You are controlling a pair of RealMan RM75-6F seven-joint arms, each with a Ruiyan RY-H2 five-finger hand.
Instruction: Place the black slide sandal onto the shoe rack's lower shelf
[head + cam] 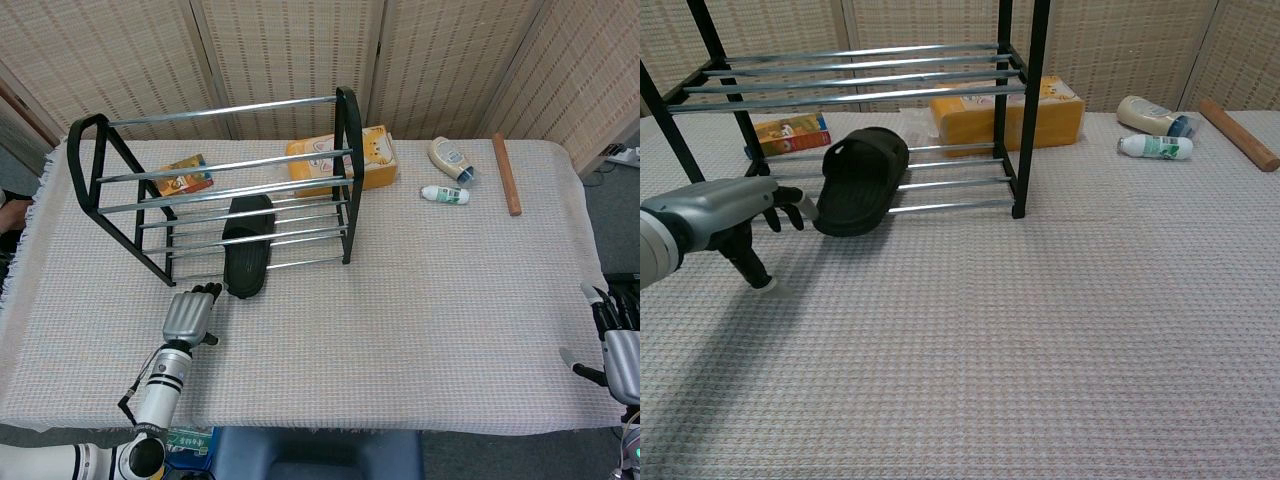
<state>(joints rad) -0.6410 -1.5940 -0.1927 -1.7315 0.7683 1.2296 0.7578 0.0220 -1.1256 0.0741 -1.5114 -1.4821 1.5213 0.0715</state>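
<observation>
The black slide sandal [247,246] [863,180] lies across the bars of the lower shelf of the shoe rack [342,175] [1023,120], its heel end sticking out over the front bar toward the table. My left hand [191,314] [730,212] is on the table just in front and to the left of the sandal's heel, fingers stretched toward it and touching or nearly touching its edge. It holds nothing. My right hand [618,345] is held well above the table near its right edge, fingers apart and empty; the chest view does not show it.
An orange box [340,158] [1008,115] and a small snack box [184,175] [790,133] lie behind the rack. Two bottles [450,157] [444,194] and a wooden stick [506,173] lie at the back right.
</observation>
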